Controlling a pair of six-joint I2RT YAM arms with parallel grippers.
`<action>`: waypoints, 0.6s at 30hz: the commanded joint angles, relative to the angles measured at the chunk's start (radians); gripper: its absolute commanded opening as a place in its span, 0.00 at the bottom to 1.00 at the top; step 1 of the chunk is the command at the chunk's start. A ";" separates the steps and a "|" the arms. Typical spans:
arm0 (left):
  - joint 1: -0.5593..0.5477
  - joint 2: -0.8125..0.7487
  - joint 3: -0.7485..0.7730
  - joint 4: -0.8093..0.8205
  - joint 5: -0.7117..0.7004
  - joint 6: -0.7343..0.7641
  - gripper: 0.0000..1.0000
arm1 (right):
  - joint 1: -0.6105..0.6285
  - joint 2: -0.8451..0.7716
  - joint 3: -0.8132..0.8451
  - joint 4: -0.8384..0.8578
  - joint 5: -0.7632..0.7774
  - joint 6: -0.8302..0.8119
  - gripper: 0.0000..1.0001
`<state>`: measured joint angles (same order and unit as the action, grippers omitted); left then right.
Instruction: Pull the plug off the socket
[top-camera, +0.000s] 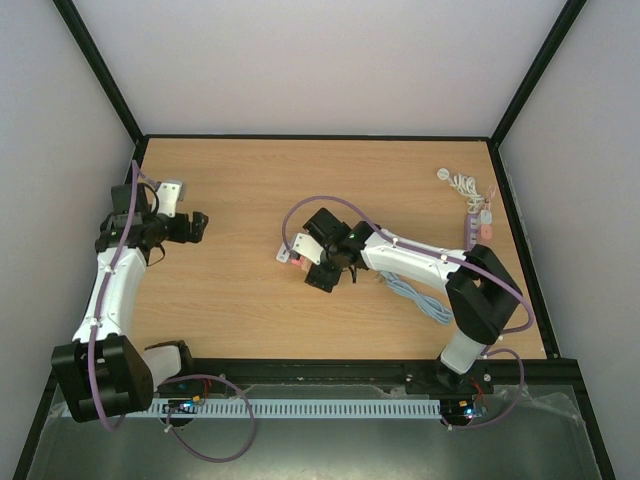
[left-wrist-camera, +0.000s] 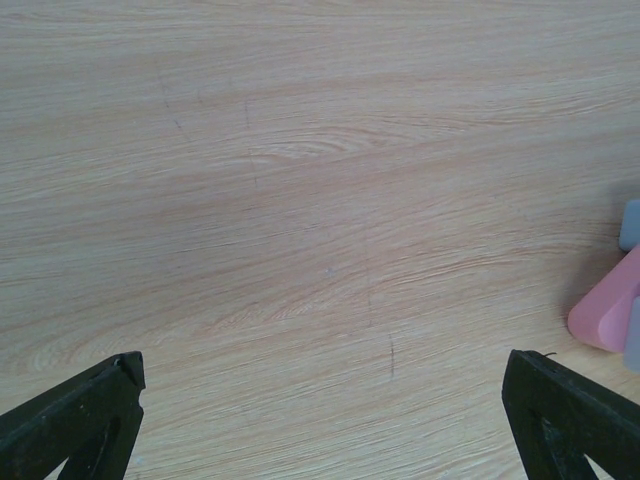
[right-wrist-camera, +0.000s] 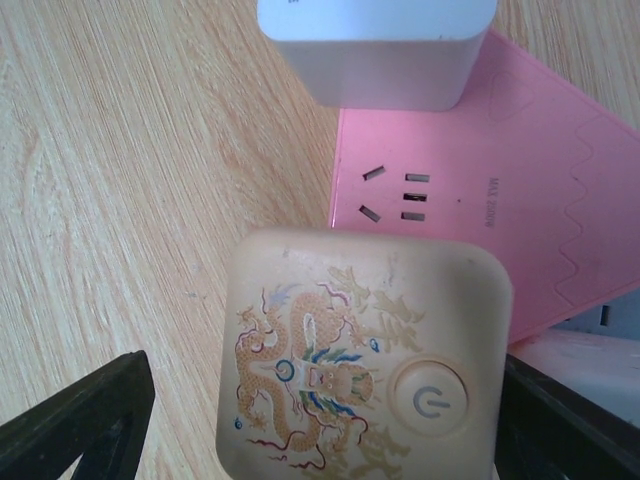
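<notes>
1. Your right gripper (top-camera: 328, 272) hangs over the pink socket strip (right-wrist-camera: 520, 180). The strip lies on the table (top-camera: 250, 180), roughly midway between the near and far edges and a little left of centre.
2. In the right wrist view its fingers (right-wrist-camera: 85, 425) stand apart, one on each side of the cream plug (right-wrist-camera: 365, 355) (the square one with the dragon print and a round power button). Bare wood shows between one finger and the plug. The other finger sits just beside the plug's edge, and you cannot tell whether it touches.
3. The cream plug sits over one end of the pink strip. Whether its pins are seated in the socket is hidden from you.
4. A white plug (right-wrist-camera: 375, 50) stands at the strip's other end, with a free outlet (right-wrist-camera: 395, 195) between the two plugs.
5. Your left gripper (top-camera: 195, 228) is well off to the left, jaws spread wide over bare wood and holding nothing. A pink corner of the strip shows at the right edge of its wrist view.
6. A grey cable (top-camera: 410, 295) lies under the right arm, to the right of the strip. A second strip (top-camera: 476, 225) and a coiled white cord (top-camera: 460, 182) lie at the far right.
</notes>
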<state>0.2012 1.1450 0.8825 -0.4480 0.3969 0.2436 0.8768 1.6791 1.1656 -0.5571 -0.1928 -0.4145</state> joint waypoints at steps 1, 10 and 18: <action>-0.003 -0.047 -0.006 0.000 0.011 0.007 1.00 | 0.012 0.021 0.015 0.009 -0.016 -0.007 0.86; -0.004 -0.187 -0.085 0.029 0.133 0.203 1.00 | 0.013 0.008 -0.046 0.037 0.005 -0.050 0.67; -0.070 -0.295 -0.180 -0.088 0.299 0.583 1.00 | 0.012 -0.072 -0.138 0.011 -0.035 -0.127 0.58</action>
<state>0.1829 0.8856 0.7403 -0.4648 0.5999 0.5968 0.8776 1.6482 1.0908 -0.4721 -0.1810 -0.4828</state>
